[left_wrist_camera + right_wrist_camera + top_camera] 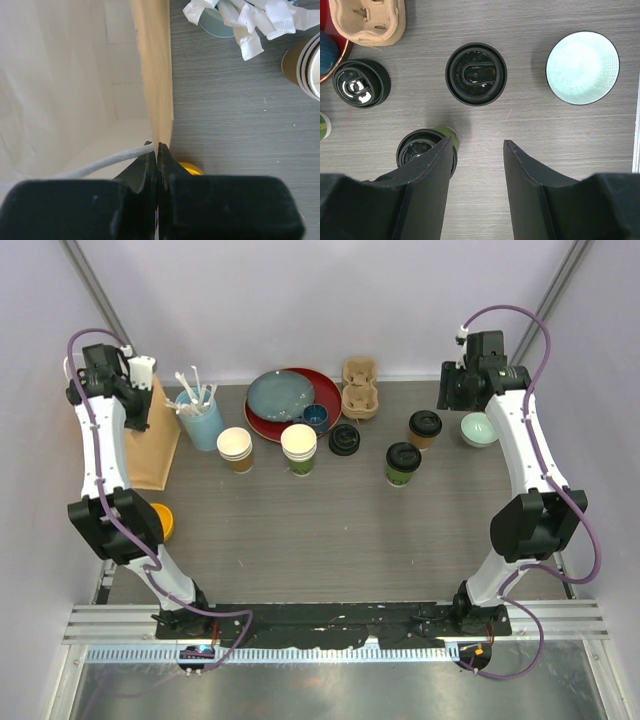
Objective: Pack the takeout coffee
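Note:
The green-sided takeout coffee point(403, 462) and the brown-sided one point(425, 427) stand at the table's right, each capped with a black lid. My right gripper point(452, 390) hangs open above them, holding nothing. In the right wrist view the brown cup's lid point(476, 74) lies ahead of the right gripper point(478, 141). The green cup point(422, 150) is partly hidden behind the left finger. My left gripper point(157, 146) is shut on the upper edge of a brown paper bag point(156, 60), beside its white cord handle point(105, 162). From above, the bag point(152, 445) lies at the far left under the left gripper point(137, 412).
A loose black lid point(345, 439) sits mid-table. Two stacks of nested cups point(235, 448) point(299, 448), a light-blue stirrer cup point(198, 418), stacked plates point(290, 400) and cardboard carriers point(360, 390) fill the back. A teal bowl point(478, 428) is at right. A yellow object point(161, 521) lies near the bag.

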Controlling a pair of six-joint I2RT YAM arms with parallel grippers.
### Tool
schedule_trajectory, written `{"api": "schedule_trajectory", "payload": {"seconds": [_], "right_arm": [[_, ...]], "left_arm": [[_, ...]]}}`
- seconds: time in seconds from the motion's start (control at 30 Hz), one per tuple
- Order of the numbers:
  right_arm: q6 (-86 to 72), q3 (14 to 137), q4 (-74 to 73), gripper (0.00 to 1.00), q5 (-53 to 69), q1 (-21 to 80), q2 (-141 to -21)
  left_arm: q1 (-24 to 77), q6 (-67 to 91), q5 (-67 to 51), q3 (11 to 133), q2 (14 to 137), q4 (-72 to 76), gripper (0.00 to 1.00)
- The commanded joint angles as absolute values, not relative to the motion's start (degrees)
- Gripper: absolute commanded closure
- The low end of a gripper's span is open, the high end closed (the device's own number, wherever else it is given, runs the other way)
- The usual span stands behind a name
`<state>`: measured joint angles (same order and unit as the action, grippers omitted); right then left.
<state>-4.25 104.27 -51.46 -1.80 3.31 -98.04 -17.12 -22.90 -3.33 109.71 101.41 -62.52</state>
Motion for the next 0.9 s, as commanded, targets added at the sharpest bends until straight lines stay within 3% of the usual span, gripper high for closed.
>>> {"api": "schedule_trajectory", "payload": {"seconds": [0.0, 0.2, 0.43, 0.67, 0.87], "right_arm": [[-2.7, 103.3, -49.9, 0.49, -2.5, 3.6, -94.3], [-2.6, 101.5, -49.1, 0.49, -1.6, 3.5, -92.4], [-3.3, 99.7, -48.3, 0.49, -0.7, 3.5, -89.4], [-4.0, 96.9, -46.5, 0.49, 1.7, 3.5, -85.3], [-4.2, 94.9, -45.5, 0.49, 2.5, 3.5, -82.4]], "left_arm": [[-17.4, -22.4, -3.7, 113.1, 96.1, -62.4, 1.00], [-14.7, -23.6, -5.7, 113.9, 88.6, -59.4, 1.00], [-8.4, -19.8, -2.7, 111.6, 78.9, -46.0, 1.00], [7.3, -18.0, -0.4, 117.8, 75.8, -44.1, 1.00], [21.5, -14.6, -8.1, 128.8, 78.4, -56.1, 1.00]]}}
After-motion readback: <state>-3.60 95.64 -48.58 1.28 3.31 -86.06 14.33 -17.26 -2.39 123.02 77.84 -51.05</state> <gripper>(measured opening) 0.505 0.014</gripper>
